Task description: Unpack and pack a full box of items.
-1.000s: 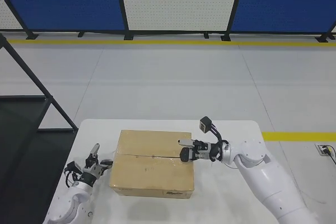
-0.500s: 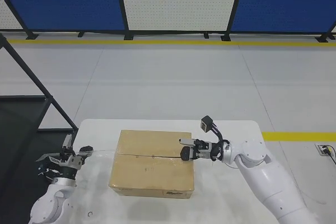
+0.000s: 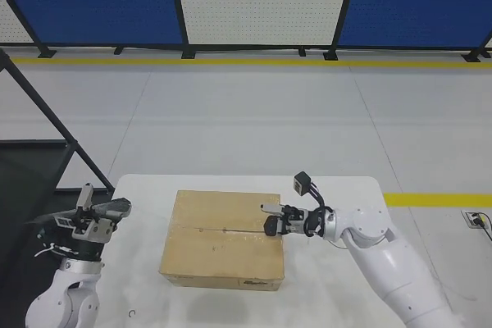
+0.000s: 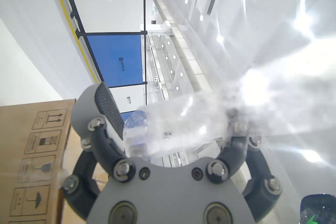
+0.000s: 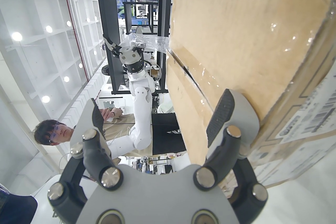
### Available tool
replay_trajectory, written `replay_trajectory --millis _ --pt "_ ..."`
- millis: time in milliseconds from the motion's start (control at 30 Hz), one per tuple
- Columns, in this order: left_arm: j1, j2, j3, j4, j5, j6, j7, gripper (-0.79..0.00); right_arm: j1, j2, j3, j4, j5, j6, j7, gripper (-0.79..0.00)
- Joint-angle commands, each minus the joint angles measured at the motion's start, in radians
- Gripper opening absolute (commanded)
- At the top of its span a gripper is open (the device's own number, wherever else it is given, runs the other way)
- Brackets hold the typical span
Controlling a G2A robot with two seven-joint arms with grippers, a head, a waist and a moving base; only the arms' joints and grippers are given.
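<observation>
**Tape pulled clear of the box, flaps not yet lifted**

The box (image 3: 223, 238) sits closed on the white table (image 3: 336, 193), low in the centre of the top view. A second ago the left gripper (image 3: 98, 211) was just beside the box's left side. Now it is well apart from the box, at the lower left of the frame, past the table's left edge. A strip of clear tape (image 5: 147, 40) trails from it back to the box's left edge.

In the left wrist view, the left gripper (image 4: 170, 114) has its jaws spread. The crumpled tape (image 4: 189, 117) lies across the gap. We judge it to be clinging to one finger rather than pinched.

The right gripper (image 3: 271, 222) has kept its place at the right end of the seam (image 3: 221, 229). Its jaws are spread too. One finger (image 5: 223, 114) rests against the box's top at the seam, and the other stands free in the air.

We take this to mean the seal is stripped off the seam, or nearly so, while the right arm holds the box down. Unpacking proper has not begun. The flaps still lie flat, and we expect the tape will need shedding before they can be lifted.
</observation>
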Motion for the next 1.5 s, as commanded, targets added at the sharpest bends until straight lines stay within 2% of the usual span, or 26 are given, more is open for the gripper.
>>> replay_trajectory --millis 0,167,300,667,833,1000,1233,1333,1467 --pt "0.001 -0.001 0.005 -0.017 0.006 0.004 0.003 0.0 -0.004 0.001 0.004 -0.004 0.002 -0.005 0.003 0.0" --pt "-0.002 -0.005 0.01 -0.036 0.014 0.01 0.013 0.0 -0.02 0.004 0.021 -0.026 0.02 -0.033 0.022 0.0" --pt "0.003 -0.007 -0.002 -0.017 0.012 0.006 0.02 0.0 -0.027 0.009 0.033 -0.038 0.015 -0.034 0.032 0.0" --pt "0.1 -0.009 -0.06 0.023 -0.024 0.013 0.009 0.0 -0.021 0.008 0.031 -0.039 0.007 -0.024 0.047 0.0" --pt "0.113 -0.012 -0.059 0.052 -0.035 0.032 0.007 0.0 -0.013 0.005 0.027 -0.03 0.009 -0.027 0.053 0.0" --pt "0.099 -0.014 -0.048 0.092 -0.08 0.098 -0.028 0.0 -0.007 0.002 0.023 -0.02 0.009 -0.028 0.056 0.0" --pt "0.075 -0.01 -0.052 0.16 -0.133 0.252 -0.099 0.0 -0.006 -0.001 0.022 -0.012 0.012 -0.031 0.058 0.0" --pt "0.1 -0.009 -0.053 0.155 -0.142 0.275 -0.133 0.0 -0.006 -0.002 0.021 -0.01 0.014 -0.032 0.057 0.0" --pt "0.168 -0.006 -0.059 0.102 -0.164 0.34 -0.221 0.0 -0.008 -0.003 0.023 -0.007 0.016 -0.033 0.056 0.0"
